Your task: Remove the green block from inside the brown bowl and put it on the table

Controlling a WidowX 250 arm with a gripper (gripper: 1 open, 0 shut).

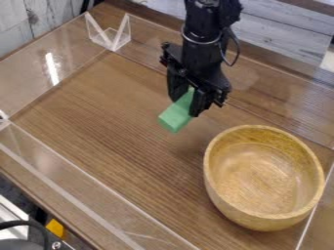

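The green block [175,116], in the gripper [190,102], hangs over the table [92,107], left of the brown bowl [265,176].

— Where is the robot's arm?
— A single black arm comes down from the top of the view, just right of centre, its wrist upright and its dark body tapering toward the tool.

— How is the gripper [190,104] set?
— It points straight down, its black fingers [202,101] drawn together and clamped on the upper end of the green block [177,115], which hangs tilted below them.
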